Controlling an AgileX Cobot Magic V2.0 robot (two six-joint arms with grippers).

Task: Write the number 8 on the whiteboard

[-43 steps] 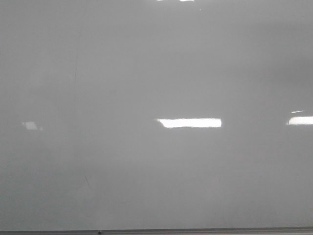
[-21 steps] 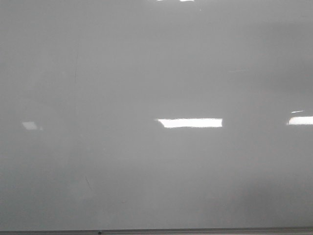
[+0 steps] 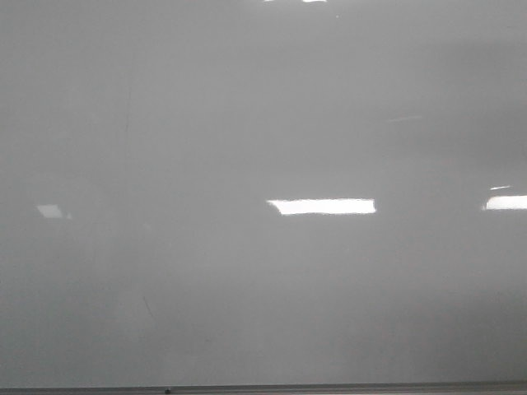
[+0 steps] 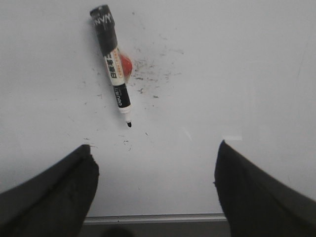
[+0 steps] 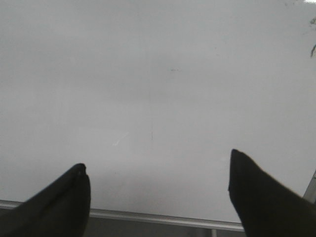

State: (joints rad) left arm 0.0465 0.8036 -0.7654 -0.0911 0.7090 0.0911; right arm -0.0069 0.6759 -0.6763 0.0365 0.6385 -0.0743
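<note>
The whiteboard [image 3: 263, 123] fills the front view, pale grey with bright light reflections; no number 8 shows on it in any view. In the left wrist view the whiteboard [image 4: 222, 74] carries an uncapped black-and-white marker [image 4: 112, 64] lying flat, tip toward my left gripper [image 4: 155, 153]. That gripper is open and empty. My right gripper [image 5: 158, 168] is open and empty over bare whiteboard [image 5: 148, 74]. Neither gripper shows in the front view.
A small red object [image 4: 126, 64] lies under the marker, beside black marker specks [image 4: 153, 74]. The board's thin grey frame edge runs near both grippers [image 4: 158, 217] [image 5: 163, 218] and along the bottom of the front view [image 3: 329, 387].
The bright reflection in the middle of the front view has shifted slightly; nothing else differs.
</note>
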